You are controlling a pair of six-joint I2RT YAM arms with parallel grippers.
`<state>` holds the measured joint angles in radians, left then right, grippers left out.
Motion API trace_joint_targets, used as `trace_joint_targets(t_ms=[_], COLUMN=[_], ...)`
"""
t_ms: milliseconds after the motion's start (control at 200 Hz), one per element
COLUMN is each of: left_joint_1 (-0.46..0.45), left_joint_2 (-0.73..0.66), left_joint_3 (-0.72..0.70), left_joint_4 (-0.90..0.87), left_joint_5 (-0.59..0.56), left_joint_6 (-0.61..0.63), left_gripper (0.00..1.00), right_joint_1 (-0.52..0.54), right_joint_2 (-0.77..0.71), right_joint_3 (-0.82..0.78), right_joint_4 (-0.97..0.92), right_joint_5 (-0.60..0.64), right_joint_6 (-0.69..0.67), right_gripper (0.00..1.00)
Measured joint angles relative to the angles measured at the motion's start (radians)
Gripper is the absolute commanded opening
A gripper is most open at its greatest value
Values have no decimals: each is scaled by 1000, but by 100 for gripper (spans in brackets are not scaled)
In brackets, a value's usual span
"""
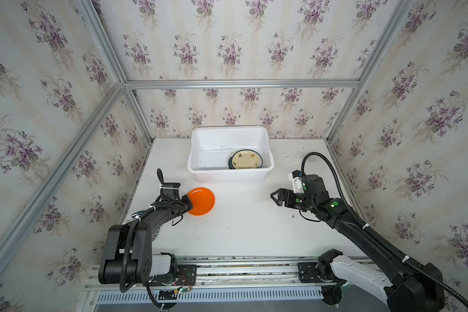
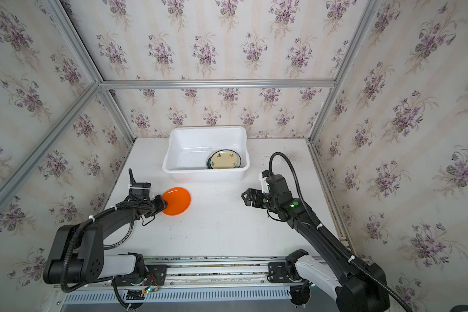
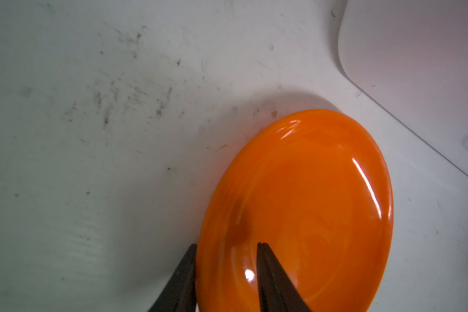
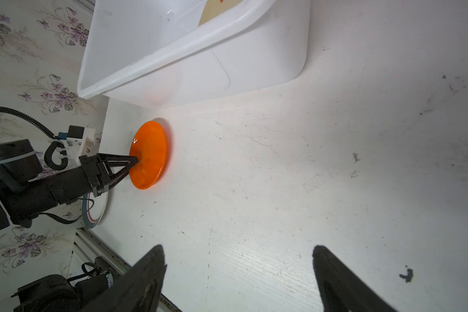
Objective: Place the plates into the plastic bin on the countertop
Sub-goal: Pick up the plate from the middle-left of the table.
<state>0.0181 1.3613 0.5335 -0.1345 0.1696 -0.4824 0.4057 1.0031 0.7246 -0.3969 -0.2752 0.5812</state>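
Note:
An orange plate (image 1: pixel 201 201) (image 2: pixel 177 201) (image 4: pixel 149 155) lies on the white countertop (image 1: pixel 241 229), in front of the plastic bin's left end. My left gripper (image 1: pixel 189 206) (image 2: pixel 164 206) (image 3: pixel 227 244) (image 4: pixel 134 160) is closing on its near rim, one finger on top and one outside under the edge of the orange plate (image 3: pixel 308 202). The plastic bin (image 1: pixel 230 173) (image 2: pixel 206 171) (image 4: pixel 173 56) stands at the back. In its right half a cream plate (image 1: pixel 246 160) (image 2: pixel 224 159) lies on a dark-rimmed one. My right gripper (image 1: pixel 274 198) (image 2: pixel 245 198) (image 4: pixel 238 247) is open and empty at the right.
Another white plate with a dark patterned rim (image 2: pixel 125 237) (image 4: pixel 97 213) lies under my left arm near the left front corner, mostly hidden. Aluminium rails and floral walls close in the sides and back. The bin's corner (image 3: pixel 416 54) is close beyond the orange plate.

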Motion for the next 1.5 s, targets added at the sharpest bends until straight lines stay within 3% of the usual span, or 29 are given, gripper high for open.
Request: trace_joint_targets(t_ms=[235,710,1010,1219,1499], left_joint_1=[0,1,-3,-27,-166], left_joint_2=[8,23,-59,-213,-346], left_joint_3=[0,13,-22,-43,42], left_joint_4=[6,79,60,7,-39], left_joint_5=[19,100,127,188,208], left_joint_6=[13,1,-11,-37,-110], left_gripper=[28,1,0,0,0], right_joint_1=[0,0,0,0,0], right_joint_2=[5,20,21,25,68], right_joint_3=[0,-1,-10,-32,-53], right_joint_4=[8,17,32,82,195], right_joint_5=[0,0,-4,-37,-134], right_joint_6=[7,24,33,60,108], right_gripper=[88,88,88,86,79])
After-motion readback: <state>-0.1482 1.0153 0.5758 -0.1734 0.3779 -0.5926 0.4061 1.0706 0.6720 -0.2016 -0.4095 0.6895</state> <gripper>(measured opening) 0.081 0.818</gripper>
